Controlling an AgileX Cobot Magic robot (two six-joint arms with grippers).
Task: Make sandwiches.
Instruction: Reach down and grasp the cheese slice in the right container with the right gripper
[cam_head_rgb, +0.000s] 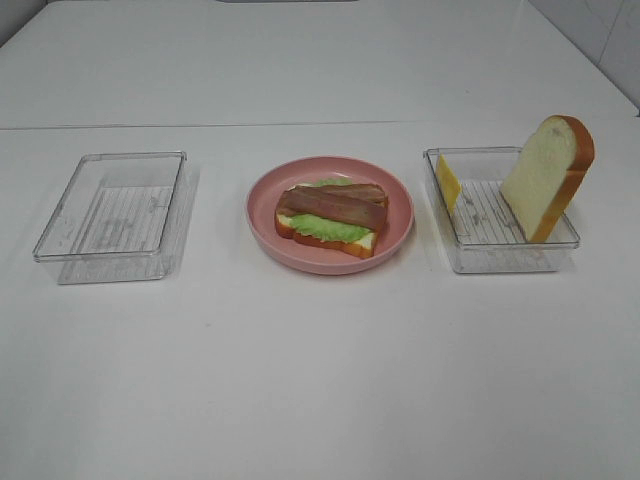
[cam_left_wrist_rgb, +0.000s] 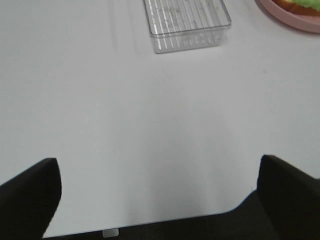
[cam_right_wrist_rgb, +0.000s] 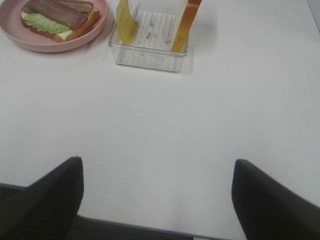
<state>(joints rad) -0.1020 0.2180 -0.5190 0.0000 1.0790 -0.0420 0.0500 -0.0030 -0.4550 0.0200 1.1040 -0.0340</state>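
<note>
The sandwich (cam_head_rgb: 332, 218) lies half built on the pink plate (cam_head_rgb: 262, 205): a bottom slice (cam_head_rgb: 352, 245), lettuce (cam_head_rgb: 325, 228) and bacon strips (cam_head_rgb: 335, 203), with no cheese and no top yet. Both missing pieces stand in the clear tray (cam_head_rgb: 500, 255) just beside the plate, on the right arm's side. The cheese square (cam_head_rgb: 447, 182) is on edge against the tray wall nearest the plate. The second bread slice (cam_head_rgb: 548, 178) stands at the tray end farther from the plate, its long axis pointing up and tilted away from the plate. The right end effector (cam_right_wrist_rgb: 157, 161) hangs over bare counter (cam_head_rgb: 320, 380), spread wide and holding nothing, with that tray ahead of it. The left end effector (cam_left_wrist_rgb: 157, 161) is even wider and unladen, facing the other tray (cam_head_rgb: 110, 255) on the plate's opposite side. The right arm is clearly the nearer one. Either piece would likely need pinching across its flat faces from above.
</note>
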